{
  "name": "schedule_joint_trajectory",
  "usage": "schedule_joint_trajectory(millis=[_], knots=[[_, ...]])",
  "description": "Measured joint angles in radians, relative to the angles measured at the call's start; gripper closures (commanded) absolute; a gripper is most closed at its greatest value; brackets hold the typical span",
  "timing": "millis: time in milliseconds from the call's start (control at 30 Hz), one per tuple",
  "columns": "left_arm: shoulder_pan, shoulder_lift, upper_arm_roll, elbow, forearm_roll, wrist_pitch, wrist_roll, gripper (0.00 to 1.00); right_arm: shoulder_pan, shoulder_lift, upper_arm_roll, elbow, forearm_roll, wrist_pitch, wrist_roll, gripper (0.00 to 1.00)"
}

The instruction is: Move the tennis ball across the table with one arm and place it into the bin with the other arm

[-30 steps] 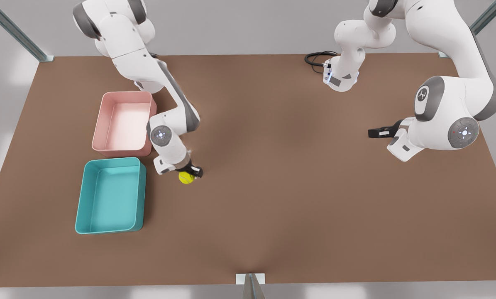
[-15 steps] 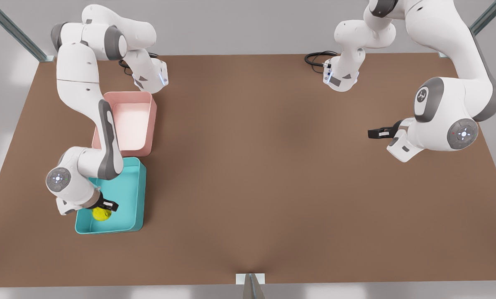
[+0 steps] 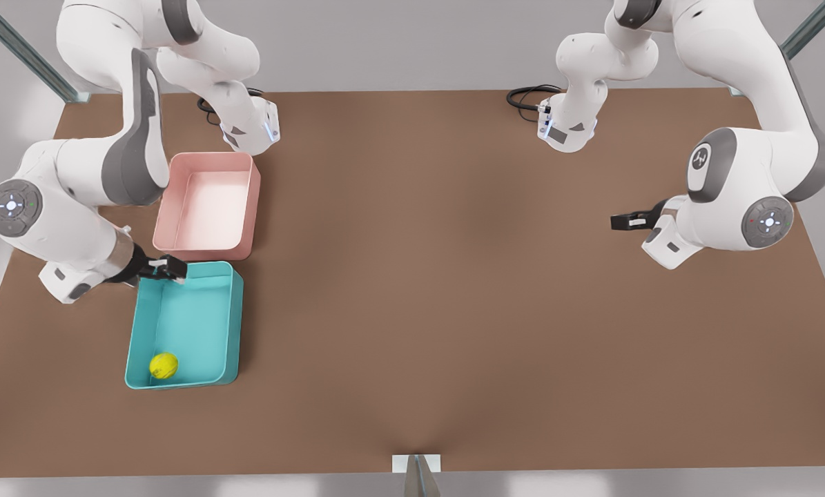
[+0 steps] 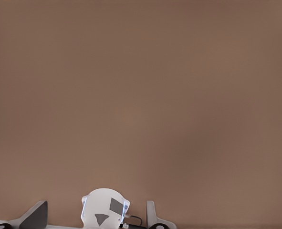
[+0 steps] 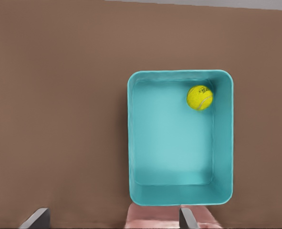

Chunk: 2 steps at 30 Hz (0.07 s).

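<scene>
The yellow-green tennis ball [image 3: 163, 365] [image 5: 200, 97] lies loose inside the teal bin [image 3: 237, 324] [image 5: 131, 143], in its near corner at the front view's left. My right gripper [image 3: 167, 268] [image 5: 112, 220] hovers open over the bin's far edge, well apart from the ball, with nothing between its fingers. My left gripper [image 3: 626, 221] [image 4: 93, 218] waits open and empty above the brown table [image 3: 453, 276] at the front view's right.
A pink tray [image 3: 254, 200] [image 5: 155, 217] stands just behind the teal bin, empty. Both arm bases [image 3: 250, 131] [image 3: 567, 131] and a black cable [image 3: 526, 96] sit along the table's far edge. One arm base [image 4: 105, 210] appears in the left wrist view.
My right gripper carried the ball from the table beside the bin to over the bin, opened, and drew back to the bin's far edge. The ball now rests in the bin. The left arm stayed put.
</scene>
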Motion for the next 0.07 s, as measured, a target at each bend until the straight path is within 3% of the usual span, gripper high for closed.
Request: schedule_joint_trajectory(millis=[67], knots=[[0.0,-0.001,0.0,0.0,0.0,-0.001,0.0,0.0,-0.041,-0.062,0.033,-0.067,-0.023,-0.047,0.009,0.0]])
